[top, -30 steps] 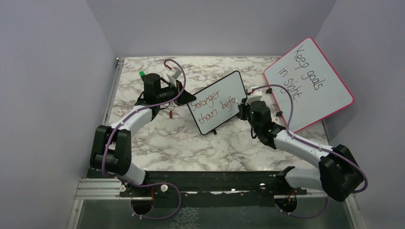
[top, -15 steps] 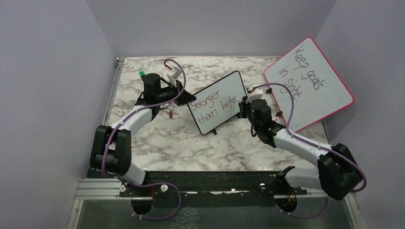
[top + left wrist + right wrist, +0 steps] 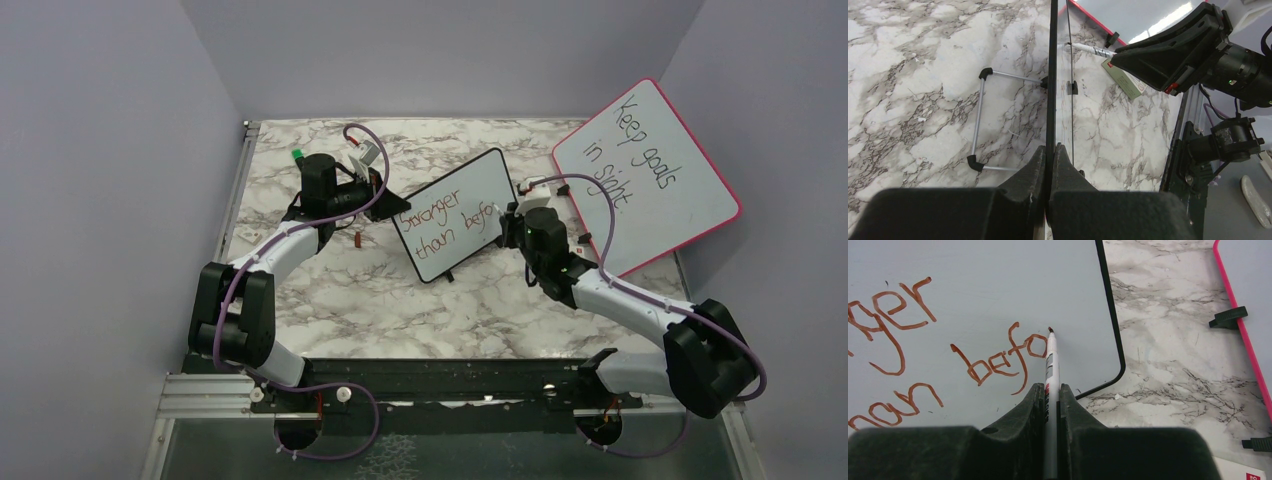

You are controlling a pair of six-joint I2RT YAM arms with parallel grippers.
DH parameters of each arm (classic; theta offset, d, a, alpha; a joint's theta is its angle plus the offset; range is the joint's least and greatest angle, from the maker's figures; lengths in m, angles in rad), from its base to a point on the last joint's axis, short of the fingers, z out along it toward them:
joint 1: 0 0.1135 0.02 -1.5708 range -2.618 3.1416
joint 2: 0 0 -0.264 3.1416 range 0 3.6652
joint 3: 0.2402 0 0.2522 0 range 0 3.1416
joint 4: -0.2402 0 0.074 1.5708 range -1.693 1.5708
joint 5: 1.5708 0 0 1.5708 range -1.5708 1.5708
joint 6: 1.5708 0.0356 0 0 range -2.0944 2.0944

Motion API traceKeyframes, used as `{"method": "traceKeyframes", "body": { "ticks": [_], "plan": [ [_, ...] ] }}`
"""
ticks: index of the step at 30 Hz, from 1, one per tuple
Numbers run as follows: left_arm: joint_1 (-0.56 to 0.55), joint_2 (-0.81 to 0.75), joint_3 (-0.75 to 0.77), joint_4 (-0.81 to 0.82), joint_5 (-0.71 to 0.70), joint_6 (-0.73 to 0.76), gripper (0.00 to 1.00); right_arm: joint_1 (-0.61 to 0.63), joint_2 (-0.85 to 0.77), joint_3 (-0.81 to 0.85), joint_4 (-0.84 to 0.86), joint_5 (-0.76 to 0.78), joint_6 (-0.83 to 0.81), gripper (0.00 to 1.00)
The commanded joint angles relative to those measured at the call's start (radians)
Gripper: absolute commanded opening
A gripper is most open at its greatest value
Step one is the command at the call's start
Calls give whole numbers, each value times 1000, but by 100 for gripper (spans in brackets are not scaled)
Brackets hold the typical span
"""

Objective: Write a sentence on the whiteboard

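The small black-framed whiteboard [image 3: 462, 205] stands tilted mid-table, edge-on in the left wrist view [image 3: 1052, 75]. It bears reddish-brown writing [image 3: 447, 216], "Stronger" over "than befo"; the right wrist view shows "befo" [image 3: 998, 360]. My left gripper [image 3: 385, 192] is shut on the board's left edge [image 3: 1051, 150]. My right gripper [image 3: 510, 222] is shut on a white marker [image 3: 1051, 365], whose brown tip touches the board just right of the "o" [image 3: 1050, 330]. The marker also shows in the left wrist view [image 3: 1088, 49].
A larger pink-framed board [image 3: 650, 165] with black writing "Keep goals in sight" leans at the back right, its edge near my right arm [image 3: 1243, 335]. A small brown cap [image 3: 360, 239] lies on the marble table [image 3: 350, 290] by the left arm. A wire stand [image 3: 979, 120] props the small board.
The right gripper has shifted slightly left with the marker at the end of "befo". The left arm and the board have not moved.
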Motion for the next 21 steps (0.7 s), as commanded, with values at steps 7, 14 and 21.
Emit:
{"method": "traceKeyframes", "body": {
  "ticks": [7,14,21],
  "plan": [
    [-3,20,-19,-108,-60,63,0,-7,-14,-37,-68,0,50,1],
    [-3,19,-20,-107,-61,62,0,-8,-16,-38,-67,-7,53,1],
    [-3,20,-21,-107,-59,63,0,-7,-9,-1,-32,-31,34,1]
  ]
}}
